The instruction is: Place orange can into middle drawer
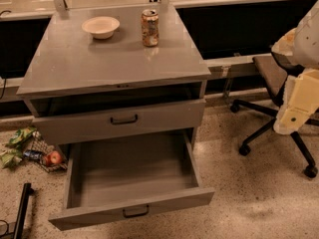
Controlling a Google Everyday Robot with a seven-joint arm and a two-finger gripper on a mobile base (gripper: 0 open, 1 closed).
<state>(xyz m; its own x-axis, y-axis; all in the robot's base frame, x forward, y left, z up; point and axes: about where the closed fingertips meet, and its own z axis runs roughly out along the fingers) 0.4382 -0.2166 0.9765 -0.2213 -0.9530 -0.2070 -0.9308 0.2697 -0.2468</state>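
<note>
The orange can (150,28) stands upright on the grey cabinet top (99,63), near its back edge, right of a cream bowl (100,27). The middle drawer (134,176) is the lowest wide grey drawer. It is pulled out towards me, its deep tray is empty, and its front carries a small black handle (135,212). My gripper (291,117) is the cream end of the arm at the far right edge. It hangs beside the cabinet, far from the can and above the floor.
A second grey drawer front (122,119) sits directly above the open drawer. A black office chair (271,78) stands behind my arm on the right. An apple (53,158) and snack bags (17,138) lie on the floor to the left. A black bar (22,208) is at bottom left.
</note>
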